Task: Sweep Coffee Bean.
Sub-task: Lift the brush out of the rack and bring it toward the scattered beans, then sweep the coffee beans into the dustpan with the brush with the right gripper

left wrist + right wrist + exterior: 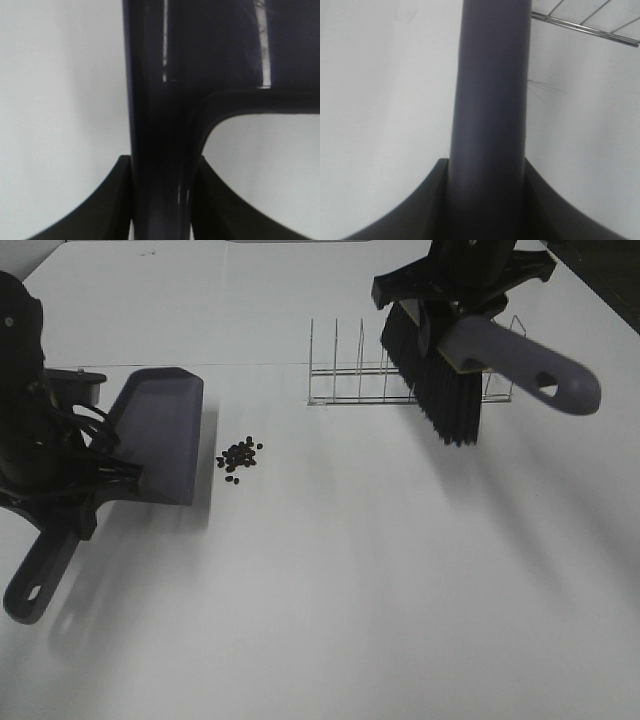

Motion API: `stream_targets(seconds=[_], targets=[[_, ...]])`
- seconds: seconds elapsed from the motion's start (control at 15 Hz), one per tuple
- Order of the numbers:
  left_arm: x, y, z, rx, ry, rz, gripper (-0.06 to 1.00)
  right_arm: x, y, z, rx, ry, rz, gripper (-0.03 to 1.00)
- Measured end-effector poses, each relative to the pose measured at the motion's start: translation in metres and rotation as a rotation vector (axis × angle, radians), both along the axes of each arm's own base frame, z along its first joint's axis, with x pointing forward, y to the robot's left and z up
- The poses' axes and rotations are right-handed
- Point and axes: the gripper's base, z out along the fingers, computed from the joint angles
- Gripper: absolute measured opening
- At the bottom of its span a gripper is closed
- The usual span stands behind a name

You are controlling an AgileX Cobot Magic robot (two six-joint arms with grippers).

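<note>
A loose cluster of tiny dark coffee beans [239, 456] lies on the white table, just right of the lip of a grey dustpan [158, 435]. My left gripper [88, 492] is shut on the dustpan's handle [160, 165], and the pan is held a little above the table. My right gripper [455, 315] is shut on the grey handle [490, 115] of a brush [500, 355]. The brush hangs in the air at the back right, its black bristles [440, 390] pointing down in front of a wire rack. The beans are far left of the brush.
A wire rack [360, 375] stands at the back of the table, behind the brush bristles; it also shows in the right wrist view [590, 25]. The table's dark edge runs along the far right corner [600, 280].
</note>
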Motion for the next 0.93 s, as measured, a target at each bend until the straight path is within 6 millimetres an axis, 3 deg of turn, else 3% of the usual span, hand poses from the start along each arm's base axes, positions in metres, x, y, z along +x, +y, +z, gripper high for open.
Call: stream_targets(seconds=[0.27,0.53,0.8,0.93], targets=[[-0.002,-0.010,-0.033,0.038,0.078,-0.021,0.27,-0.006,0.008,-0.038,-0.025,0.002,-0.027,0.28],[0.003,-0.012,-0.051,0.032,0.071,-0.022,0.27,-0.003,0.008,-0.066,-0.063,0.049,-0.023,0.28],[0.005,-0.013,-0.053,0.031,0.073,-0.025,0.27,-0.001,0.013,-0.092,-0.086,0.092,-0.037,0.28],[0.005,-0.013,-0.053,0.030,0.072,-0.026,0.26,-0.004,0.031,-0.100,-0.089,0.078,-0.003,0.28]])
